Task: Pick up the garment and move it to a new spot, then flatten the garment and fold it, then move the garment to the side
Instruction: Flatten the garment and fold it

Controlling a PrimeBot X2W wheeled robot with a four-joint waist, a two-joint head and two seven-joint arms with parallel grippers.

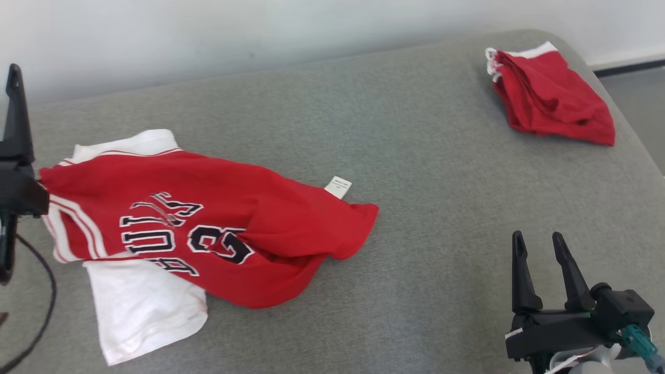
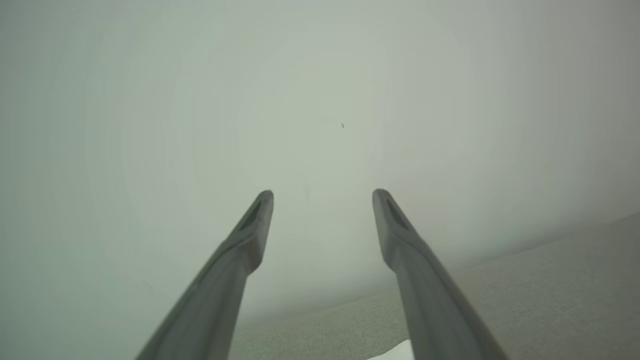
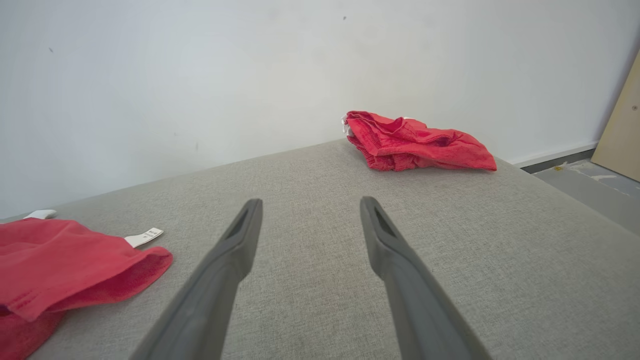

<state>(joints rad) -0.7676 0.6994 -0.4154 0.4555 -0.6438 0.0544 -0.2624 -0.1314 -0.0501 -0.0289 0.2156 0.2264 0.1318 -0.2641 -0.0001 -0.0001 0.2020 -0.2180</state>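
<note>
The garment (image 1: 208,223) is a red jersey with white sleeves and black lettering, lying rumpled on the left of the grey padded surface (image 1: 426,208). Its lower hem shows at the left of the right wrist view (image 3: 60,260). My left gripper (image 2: 322,192) is open with nothing between its fingers and points at the wall. In the head view one of its fingers (image 1: 15,114) rises at the far left edge, right beside the jersey's shoulder. My right gripper (image 1: 537,236) stands open and empty at the lower right, well clear of the jersey, and its own view (image 3: 311,201) shows the same.
A second red garment (image 1: 550,98) lies folded at the back right corner (image 3: 415,142). A white wall (image 1: 208,31) runs behind the surface. The floor (image 1: 639,93) drops off past the right edge. A black cable (image 1: 44,311) hangs at the left.
</note>
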